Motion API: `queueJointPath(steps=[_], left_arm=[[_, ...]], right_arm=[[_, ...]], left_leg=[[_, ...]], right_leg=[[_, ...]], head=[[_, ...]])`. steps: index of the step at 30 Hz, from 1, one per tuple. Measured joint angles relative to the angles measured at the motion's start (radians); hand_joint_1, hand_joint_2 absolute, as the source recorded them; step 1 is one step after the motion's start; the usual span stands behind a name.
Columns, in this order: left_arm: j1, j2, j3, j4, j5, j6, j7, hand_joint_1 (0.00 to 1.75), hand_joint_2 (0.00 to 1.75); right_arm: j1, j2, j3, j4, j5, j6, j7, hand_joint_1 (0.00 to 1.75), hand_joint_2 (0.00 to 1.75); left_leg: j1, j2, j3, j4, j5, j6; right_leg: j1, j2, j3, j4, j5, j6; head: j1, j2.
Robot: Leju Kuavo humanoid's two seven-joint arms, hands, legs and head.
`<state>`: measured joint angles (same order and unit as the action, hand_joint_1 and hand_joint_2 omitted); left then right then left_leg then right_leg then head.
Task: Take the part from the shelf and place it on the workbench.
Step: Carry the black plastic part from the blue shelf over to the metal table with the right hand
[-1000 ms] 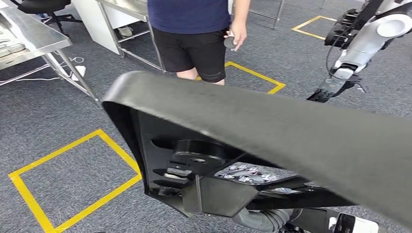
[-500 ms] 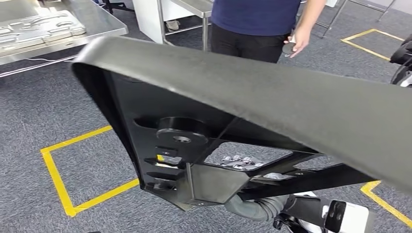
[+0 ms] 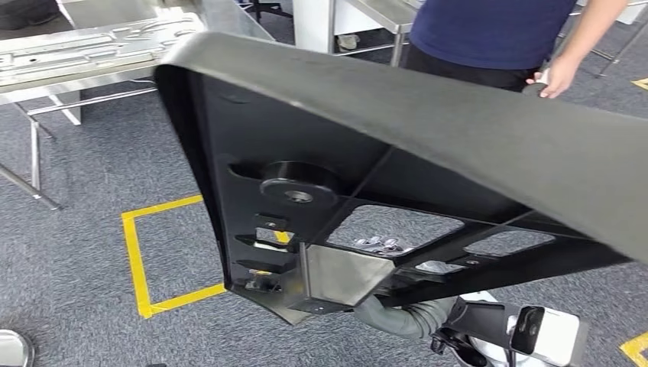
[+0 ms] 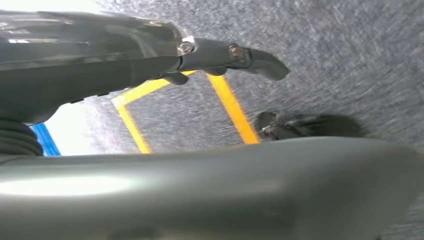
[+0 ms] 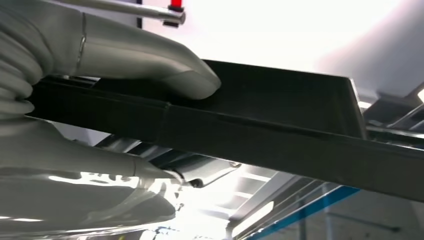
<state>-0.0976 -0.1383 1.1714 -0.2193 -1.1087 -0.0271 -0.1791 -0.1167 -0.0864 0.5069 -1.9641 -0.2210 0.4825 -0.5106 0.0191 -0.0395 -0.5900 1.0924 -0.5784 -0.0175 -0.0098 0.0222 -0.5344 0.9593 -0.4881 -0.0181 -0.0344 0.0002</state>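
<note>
Gripping the black part [image 3: 397, 145], the right hand [image 5: 125, 65] holds it running left-right, tilted.

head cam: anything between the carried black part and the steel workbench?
In the head view, grey carpet floor lies between the black part and the workbench, with the bench's legs standing on it; the part is not yet over the bench.

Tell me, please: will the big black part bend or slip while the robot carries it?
The black part is probably stiff: ribs and struts brace its underside. It may be awkward and apt to swing, since it spans most of the head view. The right hand clamps one thin edge, so slipping seems possible.
</note>
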Motion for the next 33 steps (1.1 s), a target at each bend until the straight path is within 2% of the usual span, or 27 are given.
queueJointPath(steps=[1, 2, 3, 4, 5, 7, 8, 9, 11, 12, 14, 16, 17, 18, 19, 20, 22, 23, 24, 26, 28, 31, 33], left_arm=[[-0.003, 0.0, 0.002, 0.0, 0.002, -0.002, 0.0, 0.0, 1.75], [-0.004, 0.0, 0.005, 0.0, 0.006, -0.004, -0.001, 0.0, 1.75], [-0.003, 0.0, 0.009, 0.0, 0.01, -0.008, -0.001, 0.0, 1.75], [-0.001, 0.001, 0.013, 0.0, 0.014, -0.011, -0.003, 0.0, 1.75], [0.001, 0.002, 0.016, 0.0, 0.019, -0.014, -0.005, 0.0, 1.75], [0.001, 0.002, 0.021, 0.0, 0.029, -0.021, -0.011, 0.0, 1.75], [0.0, 0.002, 0.023, 0.0, 0.033, -0.024, -0.015, 0.0, 1.75], [-0.001, 0.002, 0.025, 0.0, 0.037, -0.027, -0.017, 0.0, 1.75], [0.001, 0.003, 0.033, 0.0, 0.043, -0.03, -0.021, 0.0, 1.75], [0.003, 0.004, 0.037, 0.0, 0.046, -0.033, -0.023, 0.0, 1.75], [0.003, 0.005, 0.043, 0.0, 0.054, -0.038, -0.029, 0.0, 1.75], [0.0, 0.005, 0.047, 0.0, 0.061, -0.045, -0.036, 0.0, 1.75], [-0.001, 0.005, 0.049, 0.0, 0.065, -0.049, -0.039, 0.0, 1.75], [-0.002, 0.005, 0.052, 0.0, 0.067, -0.053, -0.041, 0.0, 1.75], [-0.002, 0.005, 0.055, 0.0, 0.07, -0.055, -0.043, 0.0, 1.75], [-0.002, 0.005, 0.058, 0.0, 0.071, -0.057, -0.044, 0.0, 1.75], [-0.002, 0.004, 0.062, 0.0, 0.073, -0.058, -0.049, 0.0, 1.75], [-0.002, 0.004, 0.064, 0.0, 0.073, -0.06, -0.052, 0.0, 1.75], [-0.003, 0.003, 0.064, 0.0, 0.073, -0.062, -0.055, 0.0, 1.75], [-0.003, 0.003, 0.065, 0.0, 0.072, -0.065, -0.06, 0.0, 1.75], [-0.003, 0.003, 0.065, 0.0, 0.071, -0.066, -0.064, 0.0, 1.75], [-0.005, 0.005, 0.065, 0.0, 0.069, -0.066, -0.068, 0.0, 1.75], [-0.006, 0.005, 0.065, 0.0, 0.069, -0.066, -0.07, 0.0, 1.75]], right_arm=[[0.0, 0.001, 0.0, 0.001, 0.0, 0.0, 0.0, 1.75, 1.75], [0.001, 0.001, -0.001, 0.003, 0.0, 0.0, 0.0, 1.75, 1.75], [0.001, 0.001, -0.001, 0.004, 0.0, 0.0, 0.001, 1.75, 1.75], [0.001, 0.001, -0.001, 0.006, 0.0, 0.001, 0.001, 1.75, 1.75], [0.001, 0.001, -0.001, 0.007, -0.001, 0.001, 0.002, 1.75, 1.75], [0.001, 0.003, -0.001, 0.008, -0.001, 0.002, 0.002, 1.75, 1.75], [0.0, 0.003, -0.001, 0.008, -0.001, 0.002, 0.003, 1.75, 1.75], [-0.001, 0.004, -0.001, 0.008, -0.001, 0.002, 0.003, 1.75, 1.75], [-0.003, 0.005, -0.001, 0.008, -0.002, 0.002, 0.004, 1.75, 1.75], [-0.004, 0.006, -0.001, 0.008, -0.002, 0.002, 0.004, 1.75, 1.75], [-0.005, 0.006, -0.001, 0.008, -0.003, 0.002, 0.005, 1.75, 1.75], [-0.004, 0.006, -0.002, 0.009, -0.002, 0.001, 0.006, 1.75, 1.75], [-0.002, 0.006, -0.002, 0.009, -0.001, 0.0, 0.006, 1.75, 1.75], [-0.001, 0.006, -0.002, 0.009, 0.0, -0.001, 0.006, 1.75, 1.75], [0.0, 0.006, -0.003, 0.009, 0.0, -0.001, 0.006, 1.75, 1.75], [0.001, 0.006, -0.003, 0.009, 0.0, -0.001, 0.005, 1.75, 1.75], [0.0, 0.006, -0.003, 0.008, -0.002, 0.0, 0.001, 1.75, 1.75], [0.0, 0.006, -0.003, 0.007, -0.002, 0.0, -0.001, 1.75, 1.75], [0.0, 0.006, -0.003, 0.006, -0.002, 0.0, -0.004, 1.75, 1.75], [0.0, 0.008, -0.003, 0.003, -0.001, -0.001, -0.006, 1.75, 1.75], [0.0, 0.011, -0.003, 0.002, -0.001, -0.002, -0.007, 1.75, 1.75], [0.001, 0.017, -0.003, -0.005, -0.001, -0.004, -0.007, 1.75, 1.75], [0.0, 0.019, -0.004, -0.012, -0.001, -0.004, -0.008, 1.75, 1.75]], left_leg=[[0.001, 0.016, -0.037, 0.068, -0.032, -0.006], [0.003, 0.022, -0.071, 0.132, -0.054, -0.011], [0.005, 0.024, -0.093, 0.169, -0.059, -0.016], [0.007, 0.028, -0.093, 0.166, -0.043, -0.021], [0.01, 0.036, -0.073, 0.121, -0.009, -0.025], [0.012, 0.072, -0.005, -0.016, 0.058, -0.03], [0.011, 0.085, 0.018, -0.063, 0.076, -0.023], [0.009, 0.091, 0.028, -0.084, 0.079, -0.014], [0.003, 0.076, 0.025, -0.083, 0.074, 0.011], [0.003, 0.068, 0.025, -0.083, 0.074, 0.019], [0.005, 0.053, 0.027, -0.086, 0.075, 0.033], [0.006, 0.038, 0.028, -0.086, 0.075, 0.041], [0.005, 0.029, 0.029, -0.086, 0.074, 0.043], [0.003, 0.02, 0.03, -0.086, 0.073, 0.044], [0.001, 0.012, 0.032, -0.086, 0.072, 0.046], [-0.001, 0.005, 0.035, -0.086, 0.07, 0.047], [-0.005, -0.008, 0.041, -0.086, 0.066, 0.047], [-0.005, -0.013, 0.042, -0.085, 0.063, 0.044], [-0.005, -0.016, 0.041, -0.084, 0.061, 0.041], [-0.004, -0.019, 0.038, -0.082, 0.058, 0.039], [-0.004, -0.019, 0.038, -0.081, 0.056, 0.043], [-0.007, -0.016, 0.055, -0.109, 0.067, 0.057], [-0.001, -0.011, 0.08, -0.149, 0.084, 0.063]], right_leg=[[0.0, -0.017, 0.002, 0.0, -0.002, -0.001], [-0.001, -0.033, 0.002, 0.0, -0.005, -0.001], [-0.002, -0.049, 0.004, 0.001, -0.008, 0.001], [-0.005, -0.063, 0.006, 0.002, -0.012, 0.005], [-0.008, -0.076, 0.009, 0.005, -0.016, 0.011], [-0.012, -0.099, 0.016, 0.013, -0.029, 0.026], [-0.012, -0.108, 0.02, 0.018, -0.035, 0.034], [-0.01, -0.115, 0.022, 0.02, -0.04, 0.04], [-0.011, -0.128, 0.029, 0.02, -0.044, 0.051], [-0.014, -0.126, 0.032, 0.021, -0.049, 0.057], [-0.019, -0.089, 0.019, 0.062, -0.083, 0.064], [-0.018, -0.044, -0.042, 0.188, -0.148, 0.063], [-0.017, -0.035, -0.081, 0.26, -0.173, 0.062], [-0.016, -0.032, -0.111, 0.309, -0.181, 0.059], [-0.014, -0.03, -0.124, 0.32, -0.168, 0.055], [-0.011, -0.029, -0.118, 0.29, -0.135, 0.049], [-0.003, -0.017, -0.071, 0.159, -0.052, 0.031], [0.001, -0.009, -0.049, 0.1, -0.025, 0.022], [0.004, -0.003, -0.036, 0.061, -0.011, 0.018], [0.006, 0.001, -0.03, 0.037, -0.011, 0.028], [0.003, 0.001, -0.028, 0.032, -0.01, 0.041], [0.001, 0.0, -0.019, 0.021, -0.008, 0.045], [0.002, -0.004, -0.029, 0.054, -0.033, 0.047]], head=[[0.0, 0.0], [0.0, 0.0], [0.0, 0.0], [0.0, 0.0], [0.0, 0.0], [-0.001, 0.0], [0.0, 0.0], [0.001, 0.0], [0.003, 0.0], [0.003, 0.0], [0.003, 0.0], [0.003, 0.0], [0.003, 0.0], [0.003, 0.0], [0.003, 0.0], [0.003, 0.0], [0.003, 0.0], [0.003, 0.0], [0.003, 0.0], [0.003, 0.0], [0.002, 0.0], [0.002, 0.0], [0.002, 0.0]])
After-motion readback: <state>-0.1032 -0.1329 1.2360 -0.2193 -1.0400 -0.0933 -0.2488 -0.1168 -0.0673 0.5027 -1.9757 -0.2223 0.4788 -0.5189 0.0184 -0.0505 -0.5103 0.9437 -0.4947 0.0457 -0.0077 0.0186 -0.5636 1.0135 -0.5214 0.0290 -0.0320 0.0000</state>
